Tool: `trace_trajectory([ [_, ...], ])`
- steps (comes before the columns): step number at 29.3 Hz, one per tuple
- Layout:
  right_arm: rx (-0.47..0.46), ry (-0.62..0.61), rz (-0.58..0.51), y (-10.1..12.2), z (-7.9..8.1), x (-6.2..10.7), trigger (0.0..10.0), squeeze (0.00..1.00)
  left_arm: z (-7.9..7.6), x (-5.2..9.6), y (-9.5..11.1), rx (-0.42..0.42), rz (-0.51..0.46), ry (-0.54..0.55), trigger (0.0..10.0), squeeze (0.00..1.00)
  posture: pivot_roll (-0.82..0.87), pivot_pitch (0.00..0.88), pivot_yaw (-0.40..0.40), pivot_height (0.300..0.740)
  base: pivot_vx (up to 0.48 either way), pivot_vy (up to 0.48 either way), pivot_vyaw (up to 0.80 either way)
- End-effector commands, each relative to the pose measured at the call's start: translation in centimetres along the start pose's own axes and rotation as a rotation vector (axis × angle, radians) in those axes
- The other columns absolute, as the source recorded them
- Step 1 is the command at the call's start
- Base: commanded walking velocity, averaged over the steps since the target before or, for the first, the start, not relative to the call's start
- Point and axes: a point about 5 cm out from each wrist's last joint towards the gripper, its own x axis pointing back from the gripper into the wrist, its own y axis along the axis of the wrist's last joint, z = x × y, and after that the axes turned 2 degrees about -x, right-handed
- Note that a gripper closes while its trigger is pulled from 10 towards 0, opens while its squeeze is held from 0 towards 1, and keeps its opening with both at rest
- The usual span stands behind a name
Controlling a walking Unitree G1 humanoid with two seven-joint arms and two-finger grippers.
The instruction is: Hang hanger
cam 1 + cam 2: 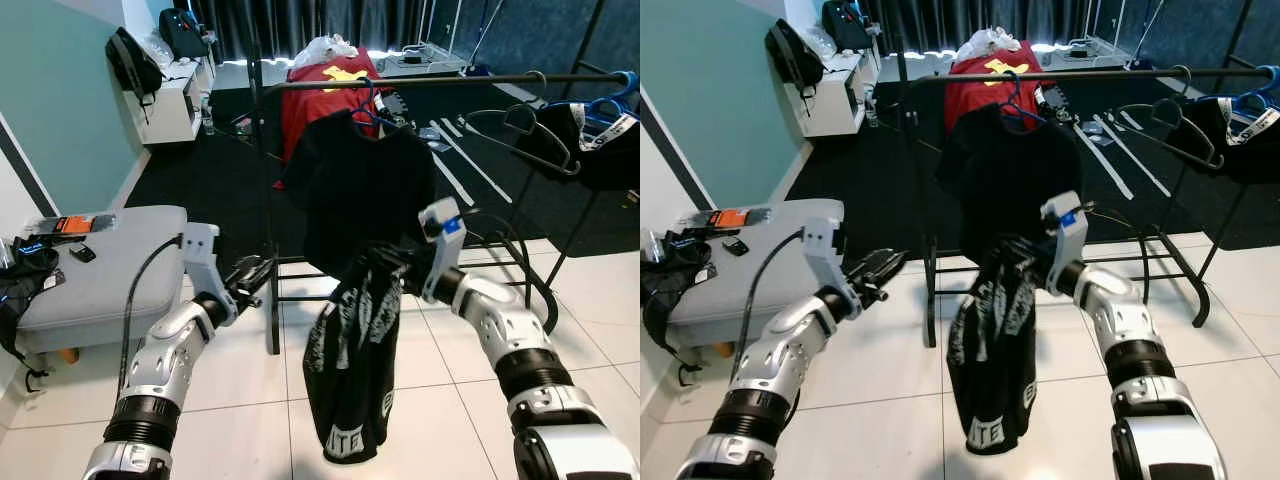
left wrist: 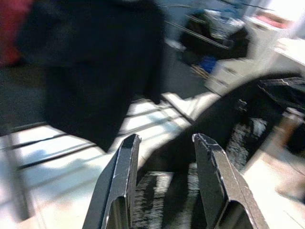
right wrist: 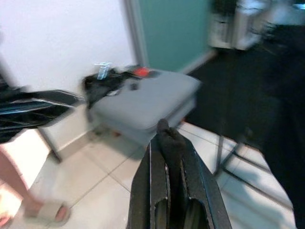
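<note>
Right end effector (image 1: pixel 392 262) pinching limp printed black garment (image 1: pixel 352 360), seemingly | left end effector (image 1: pixel 258 274) spread

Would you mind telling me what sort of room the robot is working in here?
Probably a bedroom or dressing area at home: a black clothes rail with hanging garments, a grey padded stool, and dark curtains behind.
</note>
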Motion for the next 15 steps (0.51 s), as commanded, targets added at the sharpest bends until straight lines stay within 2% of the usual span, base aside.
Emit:
trace_trajectory([
  [1, 0.072, 0.130, -0.022, 2.0, 0.8, -0.5, 0.0, 0.00, 0.1, 0.6, 0.1, 0.001, 0.008, -0.041, 10.0, 0.00, -0.05, 0.001, 0.050, 0.740, 0.000, 0.000, 0.00],
  [2, 0.072, 0.130, -0.022, 2.0, 0.8, -0.5, 0.0, 0.00, 0.1, 0.6, 0.1, 0.001, 0.008, -0.041, 10.0, 0.00, -0.05, 0.001, 0.050, 0.740, 0.000, 0.000, 0.00],
  [3, 0.096, 0.215, -0.012, 2.9, 1.1, -0.3, 0.0, 0.00, -0.5, 0.8, 0.5, 0.026, -0.016, -0.084, 10.0, 0.00, -0.04, 0.010, 0.045, 0.740, 0.000, 0.000, 0.00],
  [4, 0.096, 0.215, -0.012, 2.9, 1.1, -0.3, 0.0, 0.00, -0.5, 0.8, 0.5, 0.026, -0.016, -0.084, 10.0, 0.00, -0.04, 0.010, 0.045, 0.740, 0.000, 0.000, 0.00],
  [5, 0.106, 0.299, 0.006, 3.8, 1.3, 0.1, 0.0, 0.00, -1.3, 0.9, 0.9, 0.069, -0.046, -0.129, 10.0, 0.00, -0.05, 0.013, 0.035, 0.740, 0.000, 0.000, 0.00],
  [6, 0.106, 0.299, 0.006, 3.8, 1.3, 0.1, 0.0, 0.00, -1.3, 0.9, 0.9, 0.069, -0.046, -0.129, 10.0, 0.00, -0.05, 0.013, 0.035, 0.740, 0.000, 0.000, 0.00],
  [8, 0.141, 0.431, 0.096, 4.7, 1.7, 1.2, 0.0, 0.00, -1.9, 1.1, 1.2, 0.084, -0.079, -0.130, 10.0, 0.00, -0.06, 0.010, 0.030, 0.740, 0.000, 0.000, 0.00],
  [9, 0.141, 0.431, 0.096, 4.7, 1.7, 1.2, 0.0, 0.00, -1.9, 1.1, 1.2, 0.084, -0.079, -0.130, 10.0, 0.00, -0.06, 0.010, 0.030, 0.740, 0.000, 0.000, 0.00],
  [11, 0.191, 0.448, 0.190, 4.5, 1.3, 2.0, 0.0, 0.00, -1.7, 1.5, 1.1, 0.104, -0.114, -0.083, 10.0, 0.00, -0.07, 0.025, 0.017, 0.740, 0.000, 0.000, 0.00],
  [14, 0.210, 0.436, 0.219, 4.3, 1.0, 2.3, 0.0, 0.00, -1.6, 1.7, 1.2, 0.123, -0.132, -0.078, 10.0, 0.00, -0.07, 0.025, 0.017, 0.740, 0.000, 0.000, 0.00],
  [15, 0.250, 0.420, 0.259, 4.1, 0.7, 2.6, 0.0, 0.00, -1.5, 2.1, 1.4, 0.136, -0.143, -0.084, 10.0, 0.00, -0.06, 0.030, 0.010, 0.740, 0.000, 0.000, 0.00],
])
